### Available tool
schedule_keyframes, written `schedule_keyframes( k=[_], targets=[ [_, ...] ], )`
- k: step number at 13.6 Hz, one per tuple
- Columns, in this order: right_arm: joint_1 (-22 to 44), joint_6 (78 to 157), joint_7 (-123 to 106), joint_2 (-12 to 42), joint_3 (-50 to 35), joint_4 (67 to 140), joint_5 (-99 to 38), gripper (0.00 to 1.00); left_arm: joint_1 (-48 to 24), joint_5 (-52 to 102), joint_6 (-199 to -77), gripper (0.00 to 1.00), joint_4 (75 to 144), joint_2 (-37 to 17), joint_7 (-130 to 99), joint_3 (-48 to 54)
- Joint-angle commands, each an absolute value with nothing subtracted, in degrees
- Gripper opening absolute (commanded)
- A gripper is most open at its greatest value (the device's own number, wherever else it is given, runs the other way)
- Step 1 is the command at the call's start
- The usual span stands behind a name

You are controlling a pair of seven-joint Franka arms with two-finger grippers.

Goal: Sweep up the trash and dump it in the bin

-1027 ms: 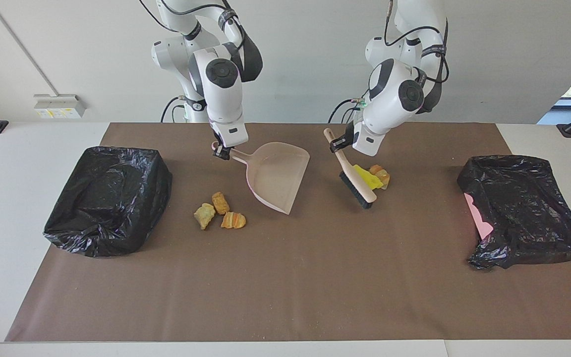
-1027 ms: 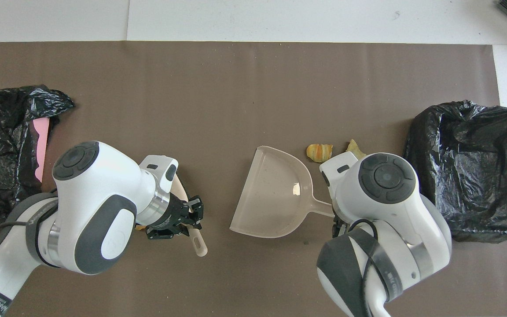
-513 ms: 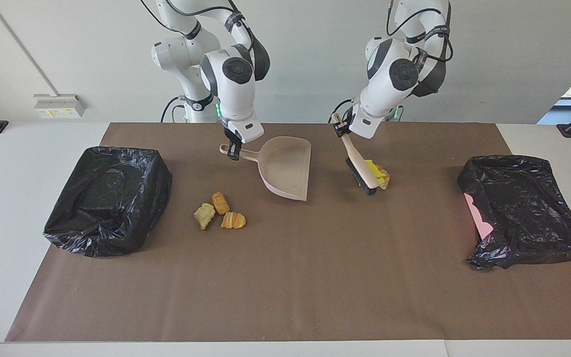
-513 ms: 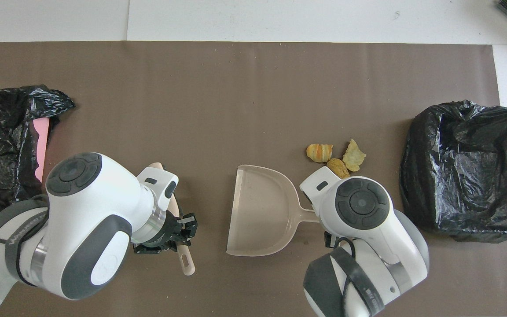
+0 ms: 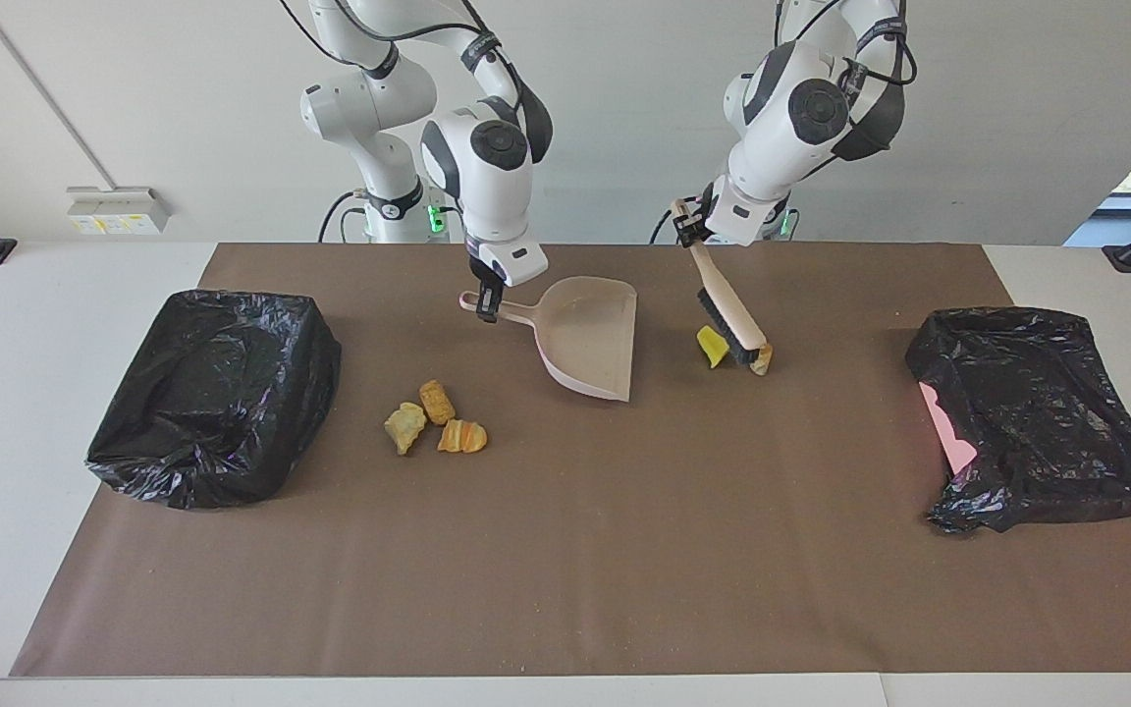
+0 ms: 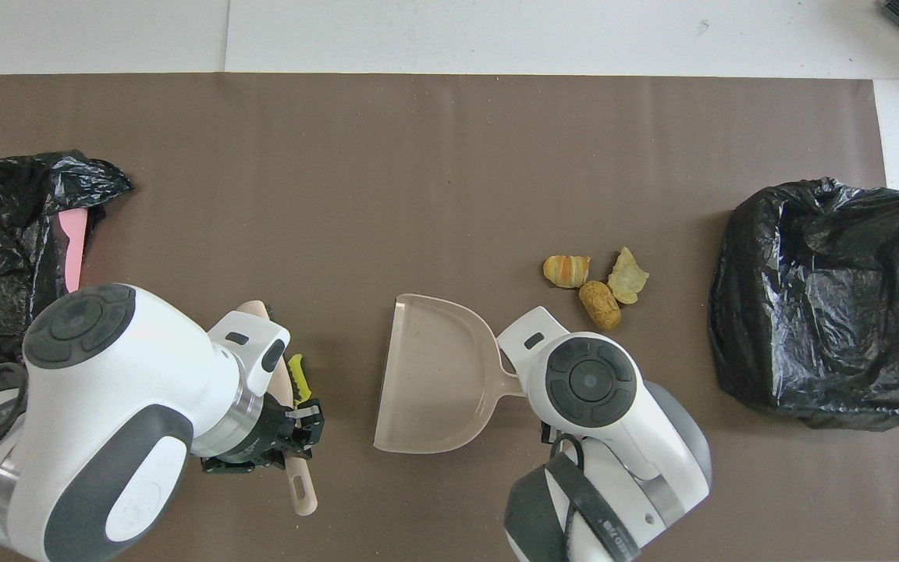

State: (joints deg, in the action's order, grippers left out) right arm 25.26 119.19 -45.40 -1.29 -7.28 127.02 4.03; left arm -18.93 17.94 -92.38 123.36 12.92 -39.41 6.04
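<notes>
Left end effector is clamped on the brush handle; right end effector is clamped on the dustpan handle.

Risks:
- Brush head hovers over the scraps near the robots' edge of the desk. A push could scatter them past the dustpan lip, which is a short way from them.
- The three scraps toward the right arm's bin lie off the sweep line.

Hidden: the brush hides part of the first pile, and the overhead view shows only a sliver of it.

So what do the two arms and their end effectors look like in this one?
Both arms, left arm and right arm, are glossy white with dark grey joint bands and round dark caps, black cables looped alongside. Each carries a small black end effector, left, right.
</notes>
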Motion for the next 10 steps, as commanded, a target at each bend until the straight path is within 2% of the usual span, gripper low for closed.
schedule_keyframes(
  k=[1, 7, 10],
  targets=[
    [25.0, 120.8, -44.2, -1.1, -7.4, 127.1, 4.8, 0.00, -15.5, 16.5, -88.7, 0.00, 124.2, 15.8, -34.9, 5.9],
    [28.6, 123.8, -36.8, 2.6, -7.5, 126.4, 5.0, 0.00, -13.5, 16.5, -86.1, 0.00, 120.2, 16.4, -32.6, 5.4],
    [30.1, 126.1, -33.9, 4.6, -7.5, 126.3, 5.0, 0.00, -13.6, 16.5, -85.8, 0.00, 121.5, 17.7, -32.4, 5.4]
  ],
)
